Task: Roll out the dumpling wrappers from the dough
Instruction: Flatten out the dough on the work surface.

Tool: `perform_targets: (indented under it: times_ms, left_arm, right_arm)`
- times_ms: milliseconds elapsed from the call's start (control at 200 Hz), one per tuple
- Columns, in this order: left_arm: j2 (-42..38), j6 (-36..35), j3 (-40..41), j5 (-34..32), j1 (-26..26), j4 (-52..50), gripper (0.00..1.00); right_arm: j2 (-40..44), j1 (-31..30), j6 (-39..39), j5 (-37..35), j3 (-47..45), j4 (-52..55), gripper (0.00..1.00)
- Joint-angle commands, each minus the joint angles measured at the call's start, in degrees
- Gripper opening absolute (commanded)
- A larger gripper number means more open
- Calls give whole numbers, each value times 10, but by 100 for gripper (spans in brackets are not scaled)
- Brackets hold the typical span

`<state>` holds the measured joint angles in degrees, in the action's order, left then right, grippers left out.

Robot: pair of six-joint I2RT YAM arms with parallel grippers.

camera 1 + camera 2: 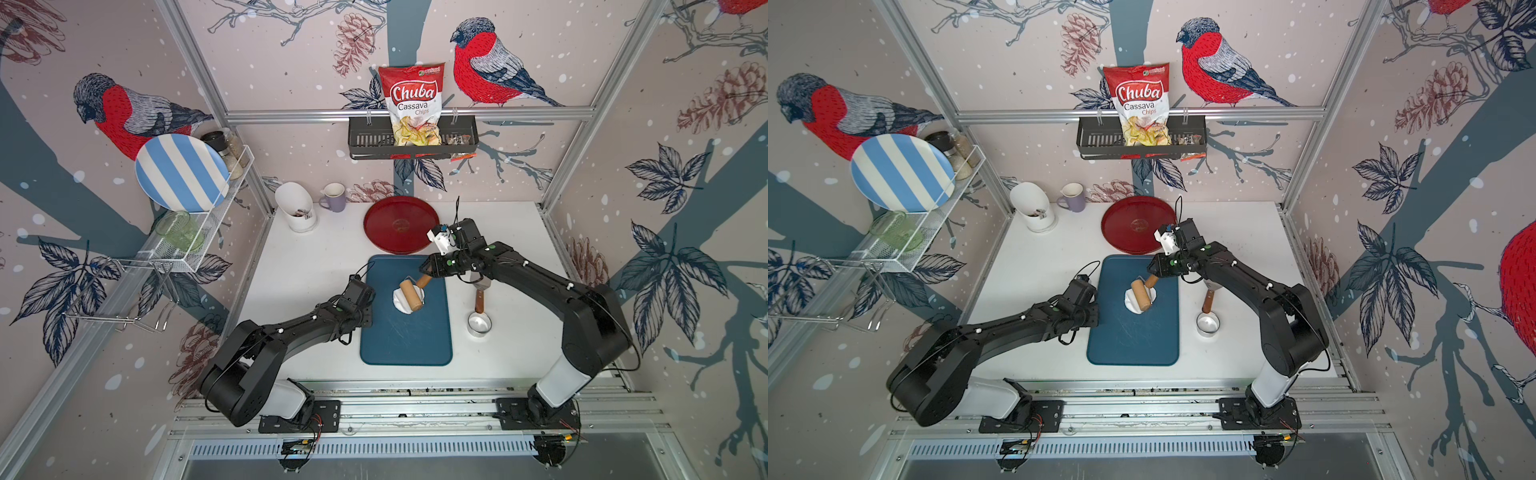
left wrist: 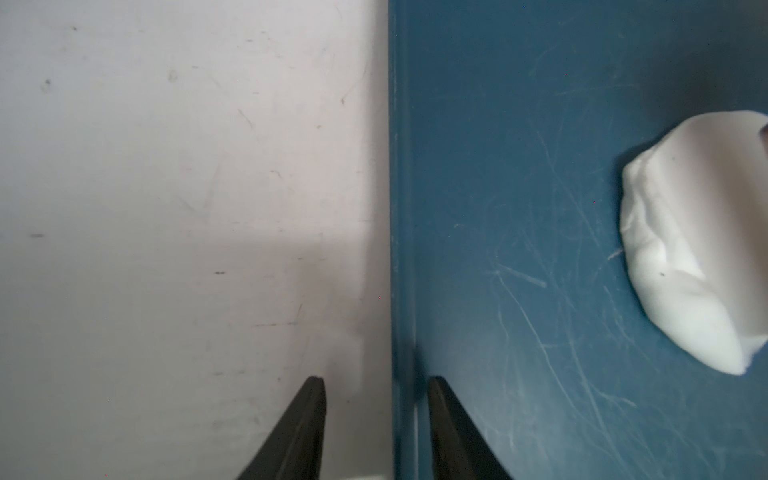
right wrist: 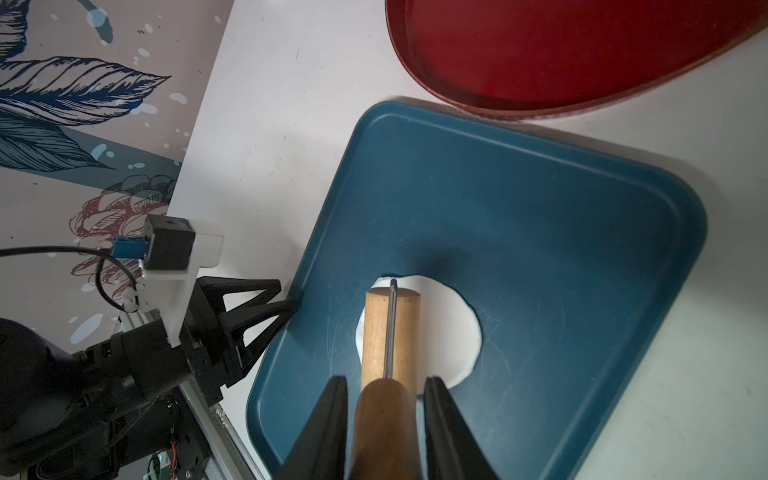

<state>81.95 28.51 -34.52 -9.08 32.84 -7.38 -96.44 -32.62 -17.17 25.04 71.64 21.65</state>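
The dough (image 1: 399, 303) is seen lying on the far half of the blue board (image 1: 407, 345), roughly midway between its left and right edges, in both top views (image 1: 1131, 302). It is a soft white mass, flattened, with an uneven rim; folds are shown along its side in the left wrist view (image 2: 690, 249).

A wooden rolling pin (image 1: 411, 296) is laid across the dough, its roller resting on the white surface and covering much of the middle. Its darker wooden handle (image 3: 382, 424) is clamped between the fingers of the right gripper (image 3: 386, 380), which is reached in from the far right side of the board. In the right wrist view a thin metal rod can be seen running along the roller above the dough (image 3: 449, 328).

The left gripper (image 2: 376, 380) is placed at the left edge of the board, level with the dough but well apart from it. Its jaws are held apart and nothing is gripped: one finger is seen over the white table (image 1: 311, 266), the other over the board (image 2: 498, 166), with the board's raised edge between them. Whether the fingertips are touching the surface cannot be told from this close, partly cropped view.

On the table to the right of the board a small steel ring (image 1: 479, 323) is set, with a wooden-handled tool (image 1: 480, 300) just beyond it. A round red tray (image 1: 401, 224) is placed just past the far edge of the board.
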Motion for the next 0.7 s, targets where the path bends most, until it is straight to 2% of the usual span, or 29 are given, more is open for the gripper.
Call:
perform_targets:
  times_ms: [0, 160, 355, 500, 690]
  left_arm:
    - [13, -13, -13, 0, 2, 17, 36]
    - [37, -21, -24, 7, 2, 17, 24]
    - [47, -21, -24, 9, 3, 18, 16]
    - [51, -24, -25, 11, 2, 20, 0]
    - [58, -31, -27, 11, 3, 20, 0]
  right_arm:
    - [-2, -3, -14, 8, -5, -11, 0]
    - [-8, -6, -14, 8, -5, -17, 0]
    - [-19, -12, -18, 13, 1, -24, 0]
    - [-25, -15, -32, 11, -4, -36, 0]
    - [-18, -24, -68, -5, -28, -69, 0]
